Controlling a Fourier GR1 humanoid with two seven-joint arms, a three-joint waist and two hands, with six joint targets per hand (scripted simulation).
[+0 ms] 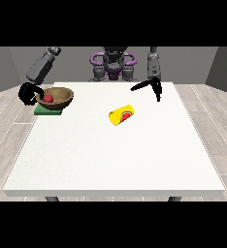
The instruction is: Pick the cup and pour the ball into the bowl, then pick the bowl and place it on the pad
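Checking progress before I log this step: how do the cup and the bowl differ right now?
The cup is yellow with a red mark and lies on its side mid-table; the bowl is brown and is held tilted over the green pad. The bowl holds the red ball, with the hand at the view's left at its rim; no hand touches the cup.

Bowl (58, 97), held by the hand at the view's left (27, 93): brown, wood-like, matt. Ball (48, 98) inside: red, smooth. Pad (48, 111) beneath: green, flat matt. Cup (121, 115), well apart from both hands: yellow, smooth, plastic-looking. Table (115, 160): white, matt.
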